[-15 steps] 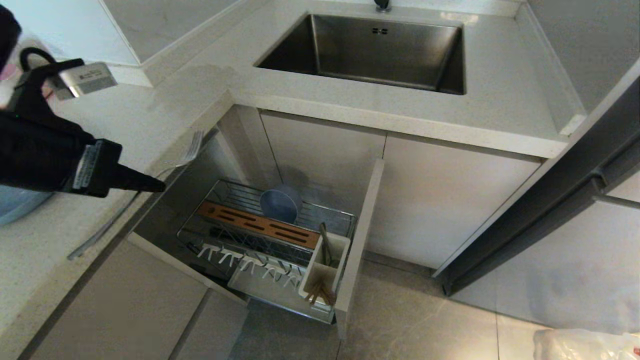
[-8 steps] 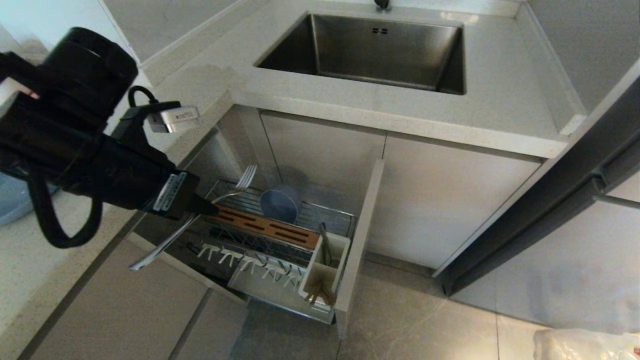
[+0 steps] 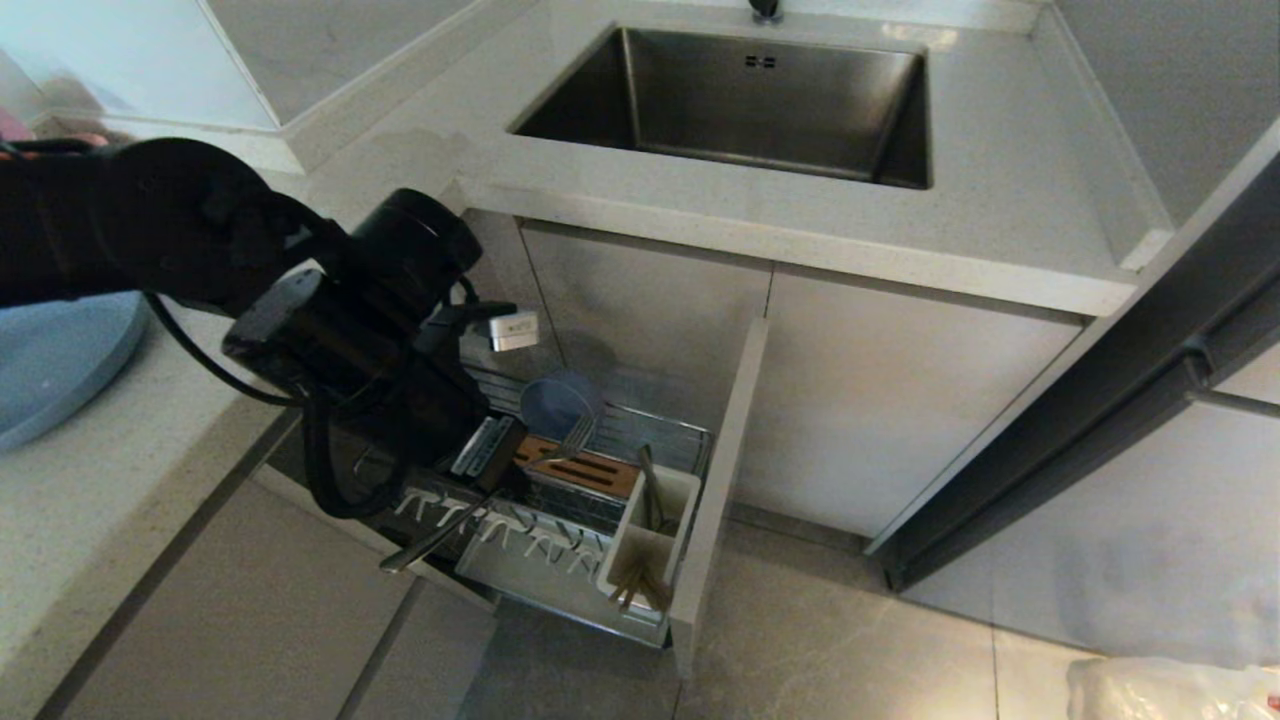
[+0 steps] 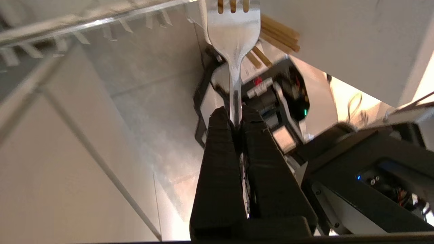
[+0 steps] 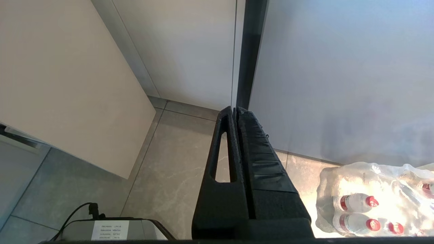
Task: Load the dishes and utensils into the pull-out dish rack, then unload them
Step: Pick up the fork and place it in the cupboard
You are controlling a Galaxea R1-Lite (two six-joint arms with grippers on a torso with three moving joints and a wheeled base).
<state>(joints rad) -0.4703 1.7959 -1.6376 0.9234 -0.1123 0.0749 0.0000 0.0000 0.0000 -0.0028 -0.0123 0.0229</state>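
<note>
Chopsticks (image 3: 640, 588) stood in the front compartment of the white utensil cup (image 3: 648, 545), at the near end of the pull-out dish rack (image 3: 560, 575), beside its beige front panel (image 3: 715, 490). White prongs (image 3: 500, 525) lined the rack's near side. The left gripper (image 3: 515, 460) hung over the rack, its 2 fingers (image 4: 220, 135) pinching the handle of a silver fork (image 3: 575, 435). The fork's tines pointed toward the pale-blue bowl, above the slotted wooden bar (image 3: 590, 470); its handle end stuck out past the rack's left edge. In the left wrist view the chopsticks lay slanted to the right of the fork (image 4: 233, 37). The pale-blue bowl (image 3: 555, 405) sat tilted on the wire basket behind the bar. The pale-blue plate (image 3: 55, 365) lay on the countertop (image 3: 120, 480) at the left, well apart from the rack. The steel sink (image 3: 740, 105) lay farther back. The right gripper (image 5: 235, 112) hung parked above the floor, its fingers pressed together on nothing, near a pack of bottles (image 5: 369, 203).
</note>
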